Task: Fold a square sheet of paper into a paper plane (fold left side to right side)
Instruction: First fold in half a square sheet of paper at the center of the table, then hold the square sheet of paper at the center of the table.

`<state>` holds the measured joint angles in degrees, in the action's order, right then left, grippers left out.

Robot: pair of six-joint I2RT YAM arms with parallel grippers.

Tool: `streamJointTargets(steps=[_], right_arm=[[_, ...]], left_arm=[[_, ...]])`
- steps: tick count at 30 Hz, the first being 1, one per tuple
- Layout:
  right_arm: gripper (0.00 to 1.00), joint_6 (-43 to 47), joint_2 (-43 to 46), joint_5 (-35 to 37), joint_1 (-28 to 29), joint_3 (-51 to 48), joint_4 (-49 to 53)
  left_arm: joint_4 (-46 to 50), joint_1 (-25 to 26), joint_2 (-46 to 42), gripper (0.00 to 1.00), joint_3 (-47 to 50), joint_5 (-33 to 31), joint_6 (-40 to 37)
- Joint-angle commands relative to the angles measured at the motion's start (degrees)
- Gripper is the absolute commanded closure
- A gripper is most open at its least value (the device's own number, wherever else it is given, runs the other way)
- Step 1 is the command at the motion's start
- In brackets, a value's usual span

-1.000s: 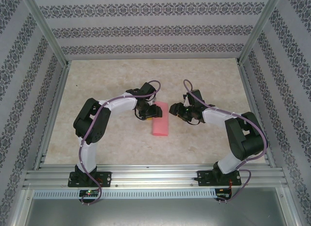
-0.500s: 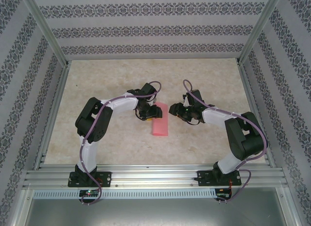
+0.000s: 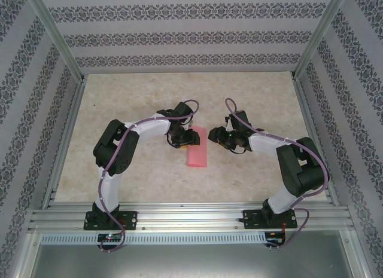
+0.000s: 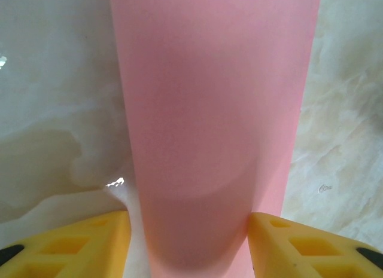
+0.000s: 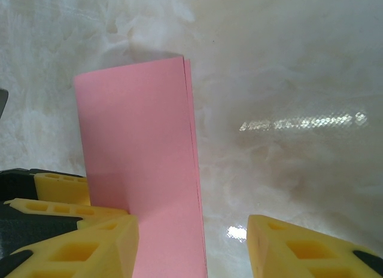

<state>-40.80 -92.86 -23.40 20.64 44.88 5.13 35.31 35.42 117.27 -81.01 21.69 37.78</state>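
The square sheet of paper (image 3: pixel 197 148) lies on the table as a pink narrow rectangle, two layers thick, with no pointed paper plane form in view. My left gripper (image 3: pixel 183 138) is at its far left corner. In the left wrist view the paper (image 4: pixel 215 110) runs between the spread yellow fingers (image 4: pixel 311 248) of the open left gripper (image 4: pixel 188 248). My right gripper (image 3: pixel 216 136) is at the far right edge. In the right wrist view the open right gripper (image 5: pixel 191 248) straddles the paper's (image 5: pixel 137 140) doubled right edge, with the left gripper's fingers (image 5: pixel 57 194) beside it.
The beige marbled tabletop (image 3: pixel 137 98) is walled by patterned panels and an aluminium frame (image 3: pixel 179 215) along the near edge. Both arms bend inward and meet over the middle of the table.
The left arm's elbow has shifted slightly to the right. The paper and both grippers stay where they were.
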Motion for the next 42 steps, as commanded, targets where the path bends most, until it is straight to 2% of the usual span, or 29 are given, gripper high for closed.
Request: streamJointTargets(steps=[1,35,42], right_arm=[[0.49,-0.5,-0.5,0.1,0.9,1.1,-1.8],[0.49,-0.9,-1.0,0.2,1.5,1.5,-2.0],[0.56,-1.3,-2.2,-1.3,1.9,1.9,-2.4]], left_arm=[[0.9,1.2,1.6,0.45,-1.1,0.3,-1.3],[2.7,1.8,3.1,0.45,-2.5,-0.4,-2.7],[2.9,1.9,3.5,0.45,-2.8,-0.4,-2.7]])
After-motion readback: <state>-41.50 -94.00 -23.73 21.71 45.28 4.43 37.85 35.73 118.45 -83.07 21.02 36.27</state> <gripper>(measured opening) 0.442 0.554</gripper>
